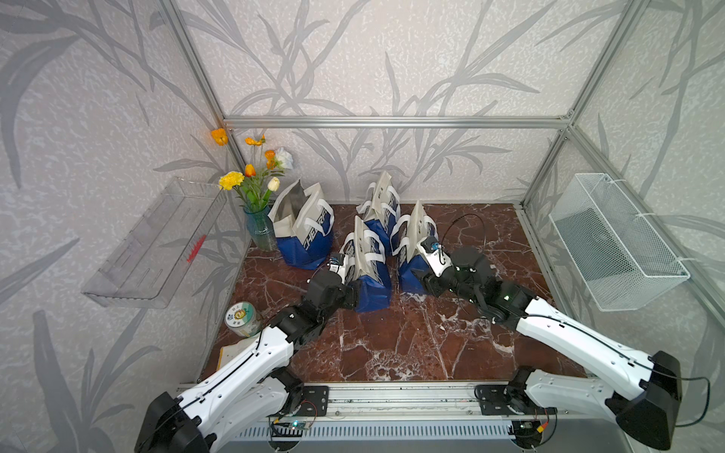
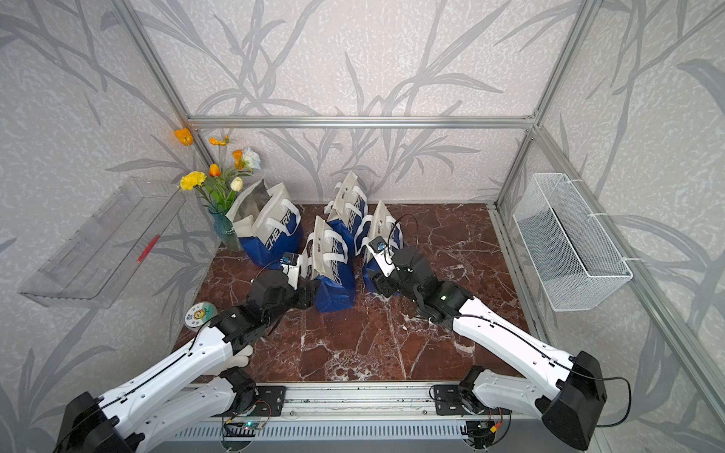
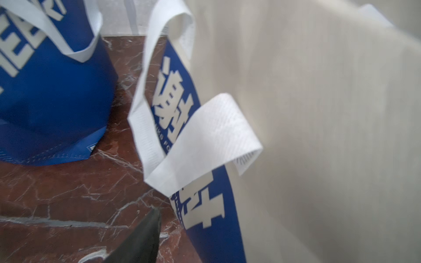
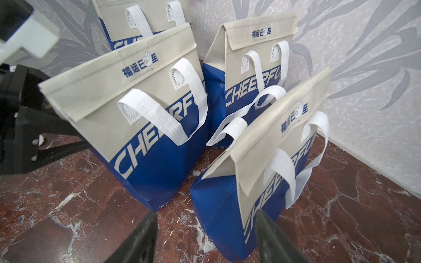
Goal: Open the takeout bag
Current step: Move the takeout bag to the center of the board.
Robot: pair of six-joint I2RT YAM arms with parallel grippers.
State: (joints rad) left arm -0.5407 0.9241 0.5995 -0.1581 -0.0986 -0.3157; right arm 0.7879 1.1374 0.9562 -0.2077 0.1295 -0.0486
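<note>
Several blue and beige takeout bags with white handles stand on the marble table. The front middle bag [image 1: 368, 270] [image 4: 145, 127] has its flap folded shut. My left gripper [image 1: 355, 292] [image 2: 314, 292] is open at its left side, with the bag's side edge between the jaws. Only one finger [image 3: 141, 239] shows in the left wrist view; the bag [image 3: 319, 136] hides the other. The right-hand bag [image 1: 412, 251] [image 4: 262, 177] is also shut. My right gripper [image 1: 416, 280] [image 4: 207, 227] is open at its near bottom corner, which lies between the fingers.
An opened bag [image 1: 302, 231] stands at the back left beside a vase of flowers [image 1: 261, 231]. Another shut bag [image 1: 382, 208] is behind the front two. A round tin [image 1: 242, 319] sits at the table's left edge. A clear shelf [image 1: 157, 247] and a wire basket [image 1: 616, 243] hang on the side walls.
</note>
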